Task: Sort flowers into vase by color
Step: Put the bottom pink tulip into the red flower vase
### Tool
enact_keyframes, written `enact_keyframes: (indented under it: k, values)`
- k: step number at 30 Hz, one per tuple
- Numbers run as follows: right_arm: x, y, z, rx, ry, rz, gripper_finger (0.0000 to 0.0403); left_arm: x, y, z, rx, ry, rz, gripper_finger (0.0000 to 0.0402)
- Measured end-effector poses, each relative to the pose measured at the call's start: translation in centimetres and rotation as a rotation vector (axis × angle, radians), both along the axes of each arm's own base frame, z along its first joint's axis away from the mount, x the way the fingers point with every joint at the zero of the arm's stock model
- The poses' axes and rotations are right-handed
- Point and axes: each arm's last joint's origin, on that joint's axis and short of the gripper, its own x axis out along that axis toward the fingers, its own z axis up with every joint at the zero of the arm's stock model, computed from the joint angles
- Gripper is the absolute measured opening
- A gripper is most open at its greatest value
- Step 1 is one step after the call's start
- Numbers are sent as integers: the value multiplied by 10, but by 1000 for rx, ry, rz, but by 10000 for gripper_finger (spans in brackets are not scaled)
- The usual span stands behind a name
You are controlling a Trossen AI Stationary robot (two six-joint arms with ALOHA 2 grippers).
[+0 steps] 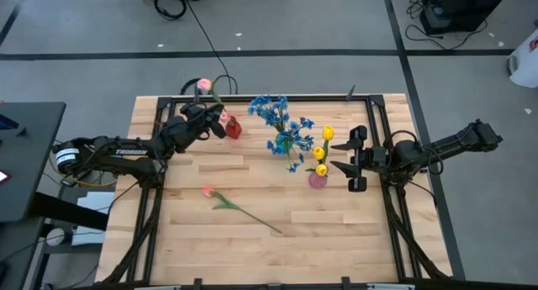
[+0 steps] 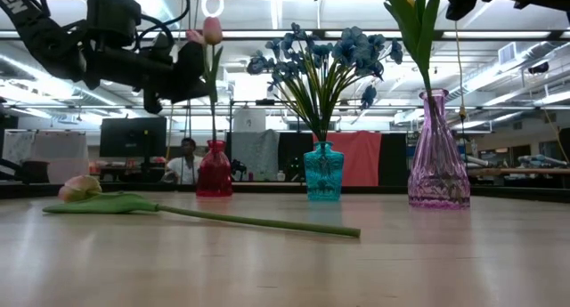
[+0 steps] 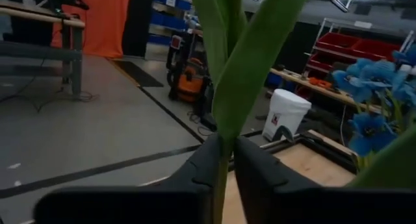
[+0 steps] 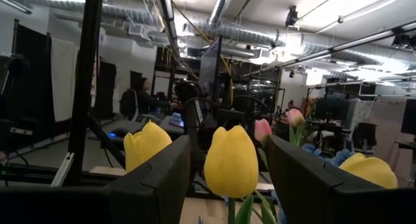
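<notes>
**A pink tulip was nearly in the red vase**

The left gripper point(image 1: 204, 113) was above the red vase point(image 1: 233, 127) at the back of the table point(image 1: 252, 248). Its two fingers were pinched tight on the green stem of a pink tulip point(image 2: 212, 29). In the low view, the stem hung down into the neck of the vase.

The right gripper point(image 1: 340, 155) waited beside the purple vase point(image 2: 437, 151). Its fingers were spread wide and held nothing. The yellow tulips point(image 1: 324, 151) stood in that vase, right in front of it. The blue flowers point(image 1: 282, 126) stood in the teal vase point(image 2: 322, 172), in the middle.

One more pink tulip point(image 1: 208, 192) lay flat on the table, well apart from the vases.

What could go wrong? The flower was much taller than the red vase. If the left gripper let go too high, the stem could tip sideways and fall out. If the arm pushed sideways, it could knock the small vase over. The blue flowers were close by, so a wide swing could bump them too.
</notes>
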Motion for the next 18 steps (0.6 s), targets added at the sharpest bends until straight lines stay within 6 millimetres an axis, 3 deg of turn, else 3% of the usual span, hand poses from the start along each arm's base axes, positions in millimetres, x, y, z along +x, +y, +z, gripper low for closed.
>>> enact_keyframes:
  k: [8, 14, 18]
  values:
    - [0, 0, -1, -3, 11, 0, 211, 0, 0, 0, 86, 103, 6, 152]
    - [1, 0, -2, -4, 17, 0, 211, 3, 0, -4, 84, 221, -49, 162]
    - [1, 0, -2, -4, 21, 1, 211, 4, 0, 6, 92, 275, -62, 162]
